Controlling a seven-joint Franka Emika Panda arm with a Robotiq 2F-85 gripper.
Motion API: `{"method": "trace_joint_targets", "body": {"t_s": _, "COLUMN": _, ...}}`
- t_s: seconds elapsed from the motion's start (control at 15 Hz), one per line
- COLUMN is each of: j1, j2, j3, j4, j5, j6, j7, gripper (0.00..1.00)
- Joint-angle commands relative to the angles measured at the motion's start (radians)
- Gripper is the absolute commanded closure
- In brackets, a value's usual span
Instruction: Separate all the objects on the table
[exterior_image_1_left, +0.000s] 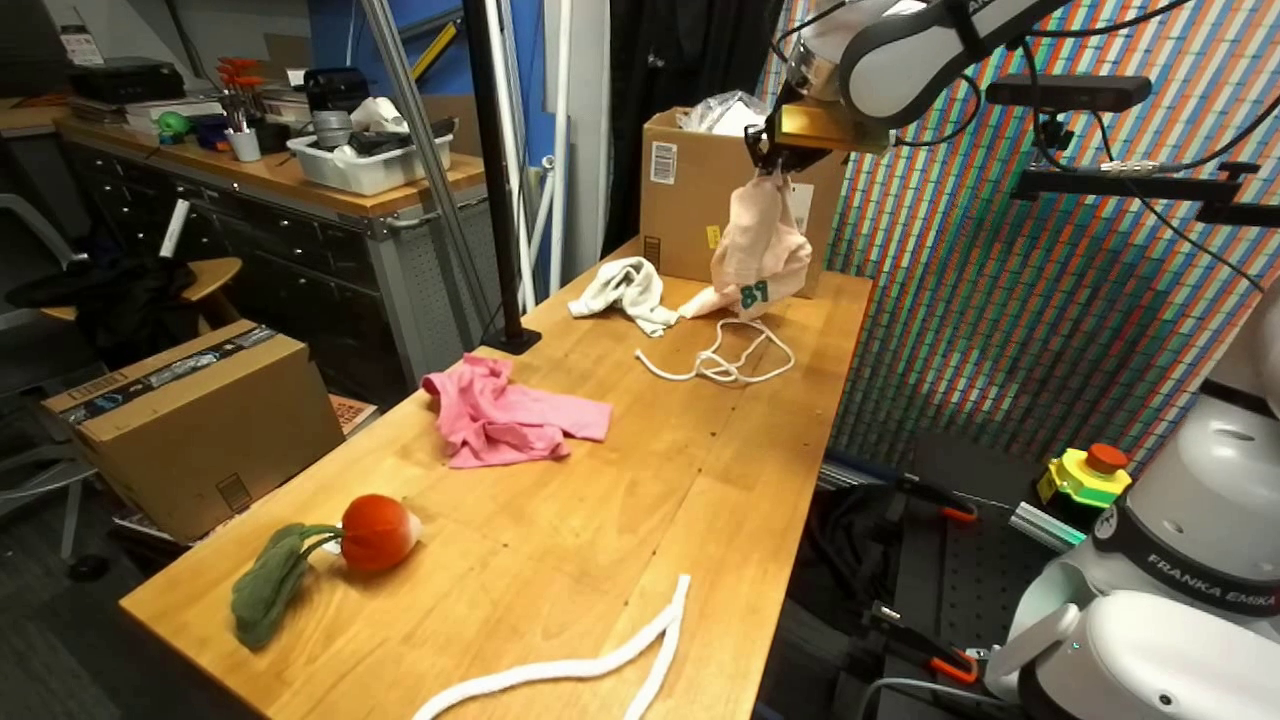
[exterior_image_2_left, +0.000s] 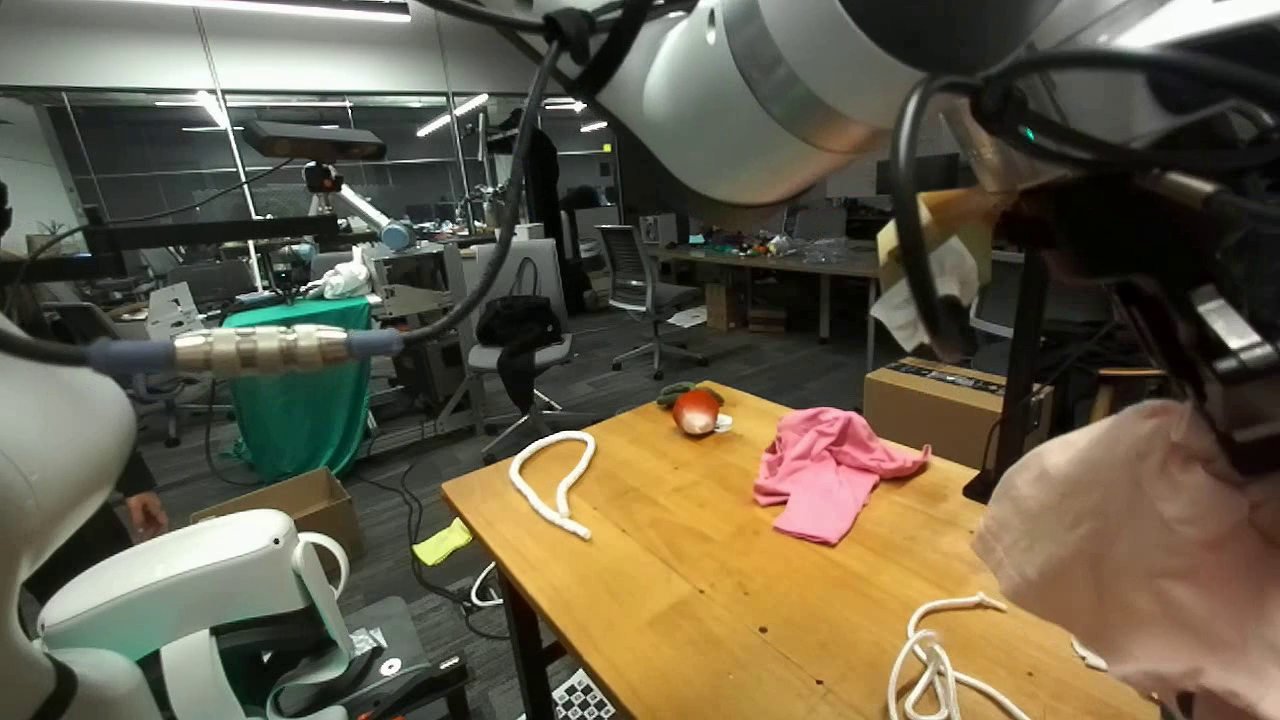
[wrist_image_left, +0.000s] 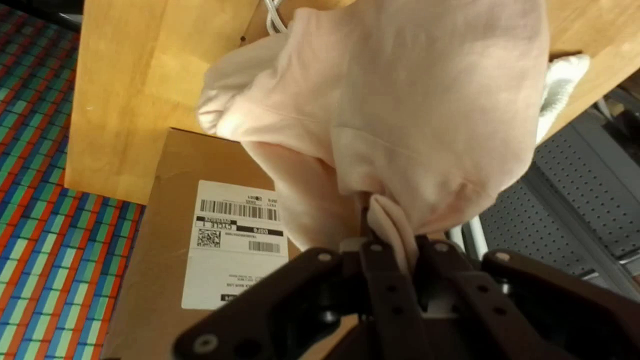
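- Jaws pinch the pale cloth (exterior_image_1_left: 760, 240) near the bench (exterior_image_1_left: 590, 530) edge by the cardboard box (exterior_image_1_left: 690, 215).
- Lift its tail clear of white cloth (exterior_image_1_left: 626, 285) and cord (exterior_image_1_left: 720, 373).
- Lower it at the long edge opposite the pink cloth (exterior_image_1_left: 505, 412).

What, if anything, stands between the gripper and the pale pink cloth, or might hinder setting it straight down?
Nothing visible stands between them: the gripper is shut on the pale pink cloth. The tangled white cord and white cloth lie on the table close to its lower end and might hinder lowering.
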Motion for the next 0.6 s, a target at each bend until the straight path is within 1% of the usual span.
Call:
{"method": "trace_joint_targets", "body": {"t_s": 0.0, "j1": -0.033, "j2": -0.079, "j3": 0.09, "j4": 0.018, "j5": -0.047, "j6": -0.055, "j7": 0.059, "gripper": 0.95}}
{"method": "trace_joint_targets", "body": {"t_s": 0.27, "j1": -0.035, "j2": -0.115, "j3": 0.165, "j4": 0.053, "j5": -0.041, "j6": -0.104, "j7": 0.059, "gripper": 0.95}}
{"method": "trace_joint_targets", "body": {"t_s": 0.53, "j1": -0.032, "j2": -0.136, "j3": 0.212, "j4": 0.089, "j5": -0.036, "j6": -0.129, "j7": 0.053, "gripper": 0.95}}
